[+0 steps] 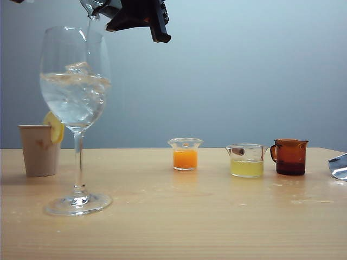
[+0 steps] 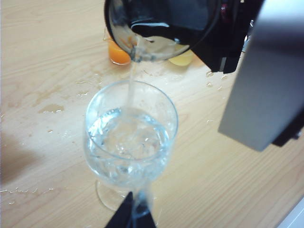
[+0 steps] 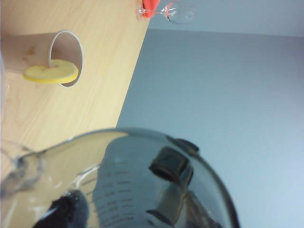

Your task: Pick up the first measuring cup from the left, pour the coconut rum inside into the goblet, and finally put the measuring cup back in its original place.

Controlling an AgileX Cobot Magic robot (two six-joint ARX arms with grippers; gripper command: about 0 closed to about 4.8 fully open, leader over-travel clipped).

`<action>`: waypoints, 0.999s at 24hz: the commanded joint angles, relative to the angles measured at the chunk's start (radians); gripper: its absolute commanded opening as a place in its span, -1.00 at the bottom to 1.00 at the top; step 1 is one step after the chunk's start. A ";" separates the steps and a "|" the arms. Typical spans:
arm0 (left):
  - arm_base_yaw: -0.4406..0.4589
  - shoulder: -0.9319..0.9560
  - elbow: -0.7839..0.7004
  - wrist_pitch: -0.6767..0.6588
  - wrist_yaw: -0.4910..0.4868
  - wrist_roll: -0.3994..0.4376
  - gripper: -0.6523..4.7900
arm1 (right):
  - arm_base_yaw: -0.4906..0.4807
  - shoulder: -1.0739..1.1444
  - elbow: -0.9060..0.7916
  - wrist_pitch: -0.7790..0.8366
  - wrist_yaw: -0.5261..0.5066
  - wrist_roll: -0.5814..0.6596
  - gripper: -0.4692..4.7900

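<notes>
We pour coconut rum (image 2: 130, 90) into the goblet (image 1: 75, 86).
Above the goblet, our right gripper (image 1: 135, 16) has its fingers clamped on the tilted first measuring cup (image 2: 156, 28); our left gripper (image 2: 130, 216), up near the goblet's rim, has its fingers together.

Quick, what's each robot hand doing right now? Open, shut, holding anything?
Right tool: shut on the measuring cup, tipping it over the goblet.
Left tool: up near the goblet's rim; shut, holding nothing.
</notes>
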 commanded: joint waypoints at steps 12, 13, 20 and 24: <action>0.001 -0.002 0.007 0.011 -0.002 0.003 -0.77 | 0.014 -0.008 0.005 0.078 0.000 -0.106 -0.26; 0.001 -0.002 0.007 0.011 -0.002 0.003 -0.77 | 0.014 -0.008 0.005 0.078 0.000 -0.105 -0.26; 0.001 -0.002 0.007 0.011 -0.002 0.003 -0.77 | 0.027 -0.008 0.005 0.077 0.000 -0.073 -0.26; 0.001 -0.002 0.007 0.011 -0.002 0.003 -0.77 | 0.029 -0.010 0.005 0.079 0.068 0.067 -0.26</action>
